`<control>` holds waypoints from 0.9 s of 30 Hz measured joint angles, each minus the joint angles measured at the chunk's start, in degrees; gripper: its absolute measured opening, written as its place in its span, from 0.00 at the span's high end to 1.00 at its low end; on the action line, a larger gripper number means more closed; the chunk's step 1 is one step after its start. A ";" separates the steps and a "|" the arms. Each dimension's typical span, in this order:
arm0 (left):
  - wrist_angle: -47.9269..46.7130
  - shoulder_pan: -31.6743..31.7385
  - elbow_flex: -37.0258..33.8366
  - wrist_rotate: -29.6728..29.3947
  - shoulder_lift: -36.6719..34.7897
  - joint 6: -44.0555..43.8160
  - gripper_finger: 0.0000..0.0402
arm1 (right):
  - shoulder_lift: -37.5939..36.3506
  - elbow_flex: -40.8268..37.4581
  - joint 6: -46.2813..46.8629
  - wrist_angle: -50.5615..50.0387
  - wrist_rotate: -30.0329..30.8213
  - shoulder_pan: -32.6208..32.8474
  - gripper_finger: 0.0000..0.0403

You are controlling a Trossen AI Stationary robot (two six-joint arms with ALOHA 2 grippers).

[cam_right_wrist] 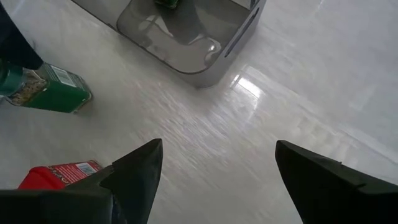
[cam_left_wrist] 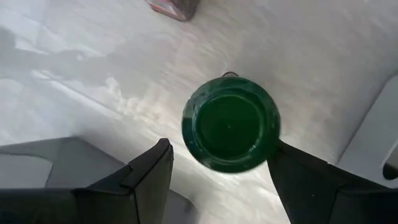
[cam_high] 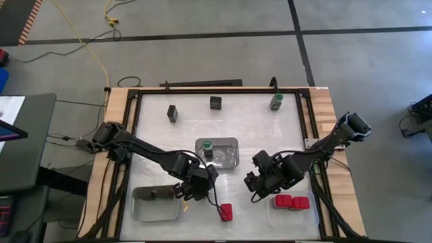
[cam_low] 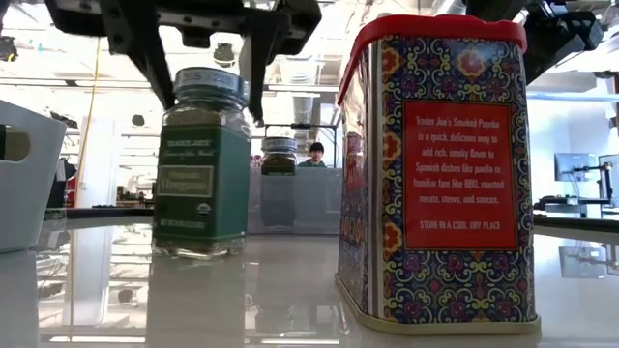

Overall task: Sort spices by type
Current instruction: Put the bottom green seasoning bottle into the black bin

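High view: the left gripper (cam_high: 194,190) hangs over the near part of the white worktop (cam_high: 155,131), just beside a grey tray (cam_high: 138,209) on its outer side and close to a red-topped tin (cam_high: 226,212) on its inner, near side; the jar beneath it is hidden by the arm here. The right gripper (cam_high: 255,185) hovers near the middle, with a clear tray (cam_high: 307,214) holding two red-topped tins (cam_high: 291,201) just beside it on its outer side. Beyond both grippers sits a middle tray (cam_high: 229,143) containing a green-lidded jar (cam_high: 208,145); well beyond, along the far edge, stand two dark containers (cam_high: 173,113) and another green-lidded jar (cam_high: 276,102). Low view: a glass jar of green herb (cam_low: 202,164) with a green label stands upright on the worktop, directly under the left gripper, whose dark fingers (cam_low: 253,72) hang on either side of its lid; the red-topped tin (cam_low: 440,174), patterned and printed with smoked paprika text, stands close to the camera. Left wrist view: the round green lid (cam_left_wrist: 230,123) lies between the spread fingers (cam_left_wrist: 146,171), one finger apart from it and the other at its edge; the gripper is released. Right wrist view: the right gripper (cam_right_wrist: 217,171) is released and empty over bare worktop, with the herb jar and the red-topped tin to one side and the middle tray ahead.
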 joint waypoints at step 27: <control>-16.15 0.24 11.04 -1.01 -0.09 -54.92 0.38 | 0.00 0.00 -5.71 1.35 -0.22 0.29 0.16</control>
